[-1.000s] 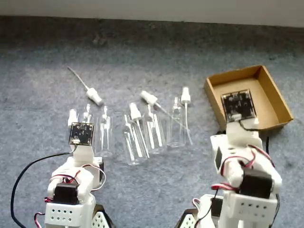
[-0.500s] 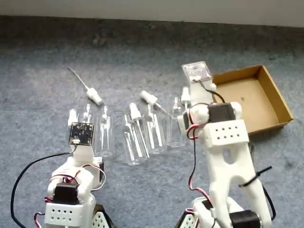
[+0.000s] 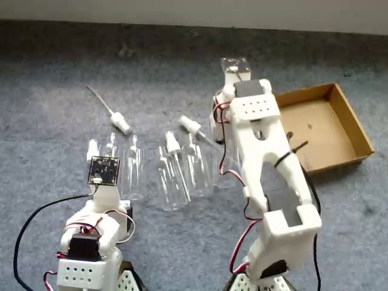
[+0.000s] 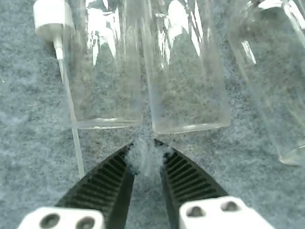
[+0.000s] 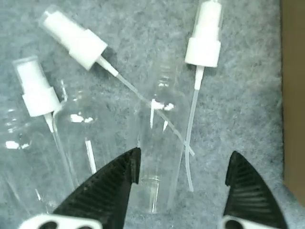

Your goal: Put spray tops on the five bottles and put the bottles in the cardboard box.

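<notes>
Several clear bottles lie in a row on the grey carpet, among them one [image 3: 132, 170], another [image 3: 168, 179] and a third [image 3: 197, 162]. Loose white spray tops lie by their necks: one [image 3: 121, 123] with a long tube, one [image 3: 190, 125] and one [image 3: 173, 142]. My right gripper [image 5: 183, 164] hangs open above the rightmost bottle [image 5: 159, 143], with a spray top [image 5: 204, 45] and its tube beside the bottle. My left gripper [image 4: 144, 145] rests nearly shut and empty just short of two bottle bases [image 4: 183, 86]. The cardboard box [image 3: 357, 130] is empty at the right.
The right arm [image 3: 254, 121] stretches over the right end of the bottle row, next to the box edge [image 5: 293, 95]. The left arm [image 3: 104, 171] sits low at the front left. A black cable [image 3: 30, 218] loops at the front left. Open carpet lies behind the bottles.
The right arm has swung out from its folded pose beside the box and now reaches forward over the rightmost bottle. The left arm has kept still.
</notes>
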Available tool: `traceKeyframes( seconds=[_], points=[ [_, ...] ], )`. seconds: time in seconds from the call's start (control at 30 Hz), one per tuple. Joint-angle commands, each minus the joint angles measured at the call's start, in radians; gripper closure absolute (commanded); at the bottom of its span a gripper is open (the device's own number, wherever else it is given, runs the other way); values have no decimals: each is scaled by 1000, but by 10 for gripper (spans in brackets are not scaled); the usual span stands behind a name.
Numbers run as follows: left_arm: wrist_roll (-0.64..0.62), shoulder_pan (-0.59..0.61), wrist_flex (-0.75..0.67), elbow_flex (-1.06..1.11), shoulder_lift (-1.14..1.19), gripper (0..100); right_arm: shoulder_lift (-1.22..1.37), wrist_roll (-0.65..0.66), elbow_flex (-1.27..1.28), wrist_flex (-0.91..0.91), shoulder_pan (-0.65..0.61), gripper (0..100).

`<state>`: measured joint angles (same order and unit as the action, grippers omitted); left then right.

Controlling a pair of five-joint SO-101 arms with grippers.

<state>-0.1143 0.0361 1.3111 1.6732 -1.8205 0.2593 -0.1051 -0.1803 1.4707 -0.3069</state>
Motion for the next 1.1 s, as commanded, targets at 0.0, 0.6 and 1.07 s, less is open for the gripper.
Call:
traceKeyframes(
  seconds=[0.0, 0.6, 1.07],
  points=[
    [3, -13, 3, 22, -1, 993, 67, -14, -148, 15, -16, 733],
    [3, -13, 3, 22, -1, 993, 344, -71, -274, 53, -47, 755],
    [3, -13, 3, 22, -1, 993, 294, -69, -375, 182, -39, 961]
  ],
)
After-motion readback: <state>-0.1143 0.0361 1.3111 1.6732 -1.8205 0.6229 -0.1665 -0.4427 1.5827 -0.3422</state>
